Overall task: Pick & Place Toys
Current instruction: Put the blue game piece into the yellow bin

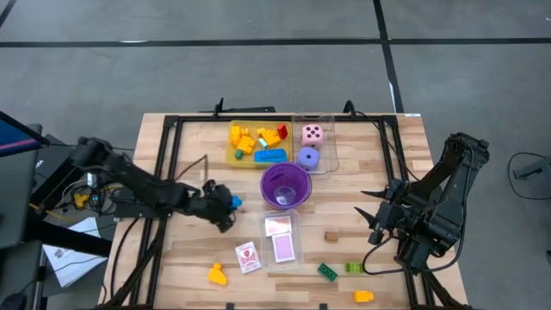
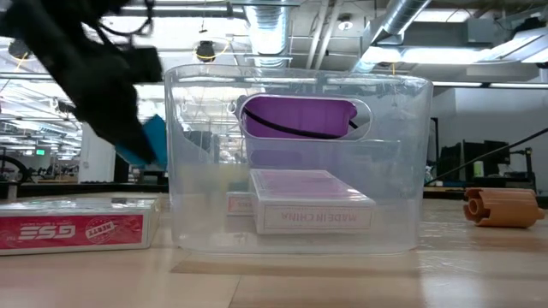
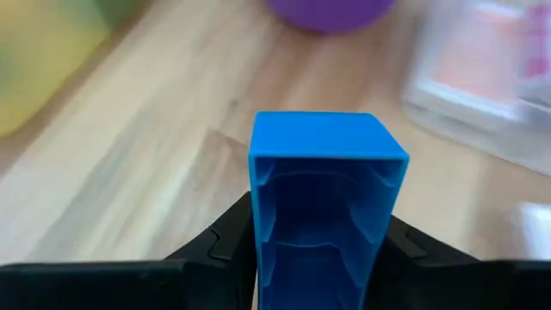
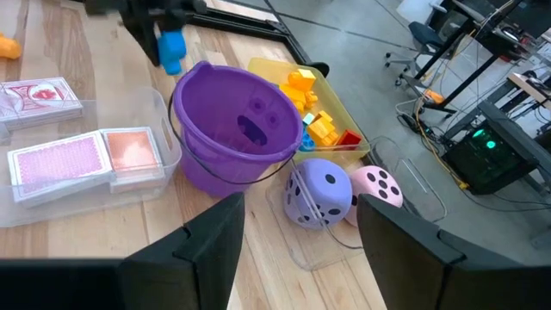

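Observation:
A blue brick (image 3: 323, 198) sits between the fingers of my left gripper (image 1: 227, 205), just left of the purple cup (image 1: 286, 186). It also shows in the high view (image 1: 236, 201) and the low view (image 2: 155, 141). More bricks lie in the yellow tray (image 1: 232, 155) at the far side. A pink die (image 1: 312, 134) and a purple die (image 1: 307, 158) rest in a clear tray. Loose bricks lie near the front edge: yellow (image 1: 217, 275), green (image 1: 327, 272) and orange (image 1: 363, 296). My right gripper (image 1: 375, 215) hangs open over the table's right side, touching nothing. My left gripper pinches the blue brick by its two opposite side walls (image 3: 263, 232) between its two fingers. The fingers (image 3: 225, 239) come slanting down from the table's left side. The brick's hollow underside faces the wrist camera. The brick is lifted clear of the table.
A clear tray (image 1: 297, 251) with card packs stands just in front of the cup, and a white-red card box (image 1: 248, 257) lies to its left. A small brown piece (image 1: 331, 236) lies right of that tray. A black frame (image 1: 169, 172) borders the table.

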Motion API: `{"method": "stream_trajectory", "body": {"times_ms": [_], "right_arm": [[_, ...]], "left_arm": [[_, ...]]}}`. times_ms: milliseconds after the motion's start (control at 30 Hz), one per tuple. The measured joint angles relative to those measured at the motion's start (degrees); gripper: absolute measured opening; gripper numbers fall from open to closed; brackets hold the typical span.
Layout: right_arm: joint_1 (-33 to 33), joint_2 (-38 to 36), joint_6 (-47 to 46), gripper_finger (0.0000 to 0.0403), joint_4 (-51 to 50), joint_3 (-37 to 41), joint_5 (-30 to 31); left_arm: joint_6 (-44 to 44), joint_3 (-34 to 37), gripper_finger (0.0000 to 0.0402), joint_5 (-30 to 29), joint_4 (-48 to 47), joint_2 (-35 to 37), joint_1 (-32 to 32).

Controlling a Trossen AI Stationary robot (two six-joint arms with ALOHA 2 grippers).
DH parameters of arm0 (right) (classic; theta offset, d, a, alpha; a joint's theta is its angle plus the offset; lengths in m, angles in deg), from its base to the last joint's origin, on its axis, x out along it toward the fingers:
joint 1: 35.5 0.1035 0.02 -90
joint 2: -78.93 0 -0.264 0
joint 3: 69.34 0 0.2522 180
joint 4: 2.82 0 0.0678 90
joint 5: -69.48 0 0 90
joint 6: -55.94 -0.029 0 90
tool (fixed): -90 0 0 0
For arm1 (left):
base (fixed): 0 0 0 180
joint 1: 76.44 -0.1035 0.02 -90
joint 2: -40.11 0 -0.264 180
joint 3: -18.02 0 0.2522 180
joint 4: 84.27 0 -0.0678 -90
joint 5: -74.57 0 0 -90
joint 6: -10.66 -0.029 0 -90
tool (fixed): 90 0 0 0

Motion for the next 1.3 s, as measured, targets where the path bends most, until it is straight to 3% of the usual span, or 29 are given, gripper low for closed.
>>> {"method": "stream_trajectory", "body": {"times_ms": [300, 600, 767, 1000, 1133, 1300], "right_arm": [[0.02, 0.0, 0.0, 0.0218, 0.0, 0.0, 0.02], [-0.03, 0.0, 0.0, 0.0218, 0.0, 0.0, 0.07], [-0.03, 0.0, 0.45, 0.0218, -0.04, 0.0, 0.39], [-0.03, 0.0, 1.43, 0.0218, -0.24, 0.0, 1.68], [-0.03, 0.0, 2.25, 0.0218, -0.25, 0.0, 2.64], [0.0, 0.0, 3.06, 0.0218, -0.26, 0.0, 4.75]], "left_arm": [[4.73, 10.6, 0.0128, -1.2, 3.79, 14.27, 5.43], [4.28, 12.04, 0.0128, -3.04, 6.16, 15.81, 5.51], [0.43, 11.53, 0.0128, -8.43, 5.9, 16.12, 3.58], [-22.53, 5.1, 0.0128, -7.61, 6.15, 20.07, -12.53], [-35.68, 0.18, 0.0128, -1.89, 6.17, 22.09, -25.17], [-44.77, -6.23, 0.0128, 8.59, 10.02, 21.4, -41.16]]}}
